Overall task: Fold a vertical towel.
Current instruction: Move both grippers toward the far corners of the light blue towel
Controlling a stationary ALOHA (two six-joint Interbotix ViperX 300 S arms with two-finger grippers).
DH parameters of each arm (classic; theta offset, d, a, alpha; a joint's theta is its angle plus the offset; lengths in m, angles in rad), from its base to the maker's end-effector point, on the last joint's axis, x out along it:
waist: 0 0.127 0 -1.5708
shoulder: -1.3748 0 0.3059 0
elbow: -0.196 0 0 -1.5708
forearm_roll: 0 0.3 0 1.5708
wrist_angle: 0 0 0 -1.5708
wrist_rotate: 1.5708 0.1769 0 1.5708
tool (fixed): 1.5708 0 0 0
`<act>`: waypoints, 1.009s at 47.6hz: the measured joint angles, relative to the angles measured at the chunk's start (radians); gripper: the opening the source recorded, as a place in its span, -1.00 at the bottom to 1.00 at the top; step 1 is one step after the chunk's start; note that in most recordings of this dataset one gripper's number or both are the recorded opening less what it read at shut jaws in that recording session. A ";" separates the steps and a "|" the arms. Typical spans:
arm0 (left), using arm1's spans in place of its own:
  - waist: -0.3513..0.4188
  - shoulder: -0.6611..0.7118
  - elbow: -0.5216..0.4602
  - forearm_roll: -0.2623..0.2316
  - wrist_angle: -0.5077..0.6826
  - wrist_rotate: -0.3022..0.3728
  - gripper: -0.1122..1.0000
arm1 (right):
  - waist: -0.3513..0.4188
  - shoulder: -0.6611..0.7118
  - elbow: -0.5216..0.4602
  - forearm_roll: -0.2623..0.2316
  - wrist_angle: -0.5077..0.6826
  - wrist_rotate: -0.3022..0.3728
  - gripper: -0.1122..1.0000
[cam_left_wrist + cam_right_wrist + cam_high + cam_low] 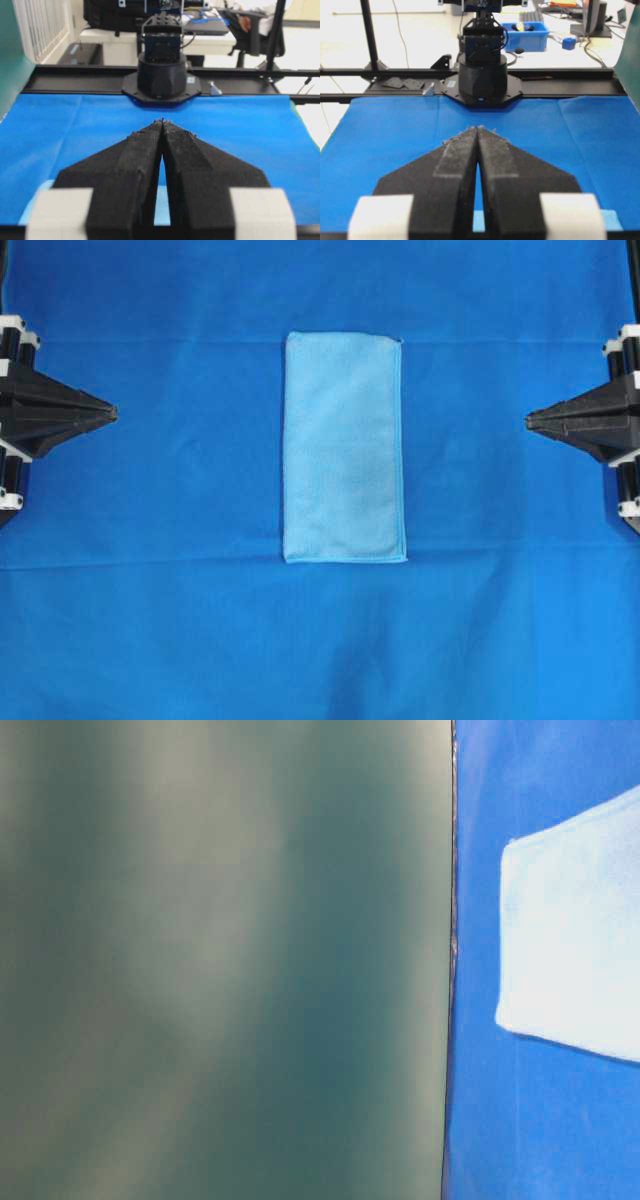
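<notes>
A: Overhead exterior view: towel (344, 448) lies flat, long axis vertical, mid-cover (160, 620). Why?

B: Probably staged for folding. Left gripper (112, 413) and right gripper (530, 420) flank the towel, well apart from it, jaws closed, holding nothing; likely parked.

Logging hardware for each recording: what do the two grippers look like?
Both match: the left gripper and right gripper have matte black, wedge-shaped fingers tapering to a point, rough-textured, with white blocks at the base. Black arm segments behind carry white bands.

Black wedge-shaped claw (162, 122) fingers — white bands behind.
</notes>
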 measured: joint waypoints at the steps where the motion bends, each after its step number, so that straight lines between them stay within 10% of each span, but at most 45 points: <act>1: 0.000 0.005 -0.002 -0.002 0.000 0.000 -0.80 | -0.002 0.002 -0.002 0.002 0.002 0.002 -0.80; 33: 0.261 0.594 -0.158 -0.025 -0.087 -0.040 -0.77 | -0.336 0.508 -0.164 0.026 0.140 0.020 -0.77; 44: 0.321 0.868 -0.275 -0.025 -0.121 -0.040 -0.03 | -0.428 0.758 -0.249 0.008 0.141 0.014 0.26; 48: 0.345 0.954 -0.314 -0.025 -0.129 -0.040 0.34 | -0.453 0.845 -0.287 -0.009 0.140 0.012 0.30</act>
